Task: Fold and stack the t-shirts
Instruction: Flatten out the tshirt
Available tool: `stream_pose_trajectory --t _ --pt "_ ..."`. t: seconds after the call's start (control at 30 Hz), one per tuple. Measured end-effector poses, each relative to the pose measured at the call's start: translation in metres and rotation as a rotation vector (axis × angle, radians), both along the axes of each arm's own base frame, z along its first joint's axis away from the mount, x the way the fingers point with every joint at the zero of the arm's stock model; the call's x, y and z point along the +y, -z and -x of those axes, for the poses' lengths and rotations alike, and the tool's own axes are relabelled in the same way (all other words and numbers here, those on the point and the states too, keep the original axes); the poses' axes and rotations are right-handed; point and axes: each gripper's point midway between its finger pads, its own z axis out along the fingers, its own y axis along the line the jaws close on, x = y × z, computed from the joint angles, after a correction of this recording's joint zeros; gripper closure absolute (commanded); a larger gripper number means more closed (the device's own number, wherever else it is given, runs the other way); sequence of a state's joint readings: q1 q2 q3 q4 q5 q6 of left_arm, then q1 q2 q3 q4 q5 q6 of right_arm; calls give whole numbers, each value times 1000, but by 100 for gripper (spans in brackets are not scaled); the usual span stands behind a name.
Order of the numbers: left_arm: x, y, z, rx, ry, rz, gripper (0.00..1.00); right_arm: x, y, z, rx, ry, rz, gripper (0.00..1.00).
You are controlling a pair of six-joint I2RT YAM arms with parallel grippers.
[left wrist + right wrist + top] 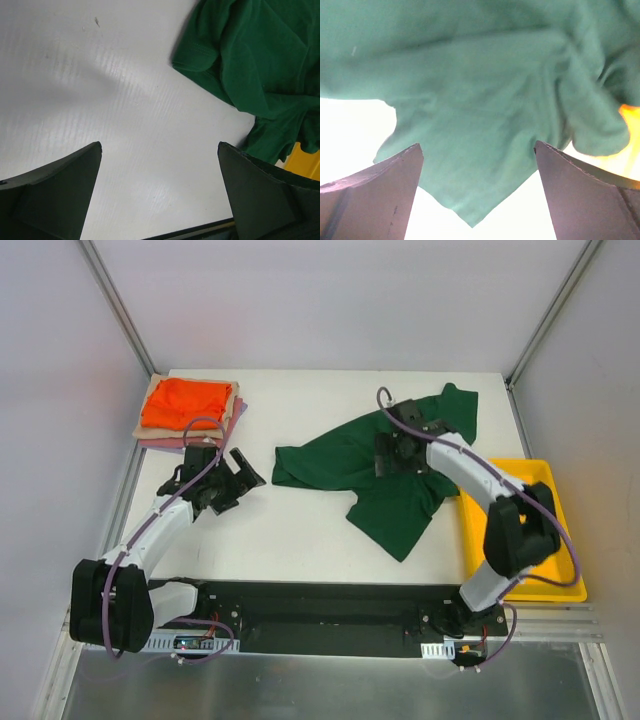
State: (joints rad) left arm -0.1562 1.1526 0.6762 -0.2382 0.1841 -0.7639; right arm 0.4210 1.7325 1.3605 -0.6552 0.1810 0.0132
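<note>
A dark green t-shirt (385,475) lies crumpled and spread across the middle right of the white table. It also shows in the left wrist view (255,60) and in the right wrist view (485,115). A stack of folded shirts sits at the far left, with the orange one (185,402) on top of the tan (143,427) and pink ones (232,425). My left gripper (238,478) is open and empty over bare table, left of the green shirt. My right gripper (398,454) is open and hovers over the middle of the green shirt.
A yellow plastic tray (528,530) stands at the right edge of the table, next to the green shirt's lower part. Grey walls and metal rails close in the table (300,530) on the left, right and back.
</note>
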Motion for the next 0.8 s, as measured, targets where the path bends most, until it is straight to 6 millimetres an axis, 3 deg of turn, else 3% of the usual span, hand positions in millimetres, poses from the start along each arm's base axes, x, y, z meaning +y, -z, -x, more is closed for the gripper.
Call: stream_pose_trajectory --t 0.07,0.13,0.23,0.33,0.53,0.67,0.8 --pt "-2 -1 -2 -9 13 6 1 11 -10 37 -24 -51 -2 4" --pt "-4 -1 -6 -13 28 6 1 22 -8 77 -16 -100 -16 4" --pt "-6 -3 -19 -15 42 1 1 36 13 127 47 -160 -31 3" --pt "-13 -8 -40 -24 68 3 1 39 42 158 141 -164 -27 8" --pt "-32 -9 -79 -40 147 21 1 35 81 170 240 -97 11 11" --pt "-47 2 -84 -13 203 31 2 34 85 172 244 -75 4 16" --pt "-56 16 -83 26 242 38 1 34 86 169 233 -56 4 47"
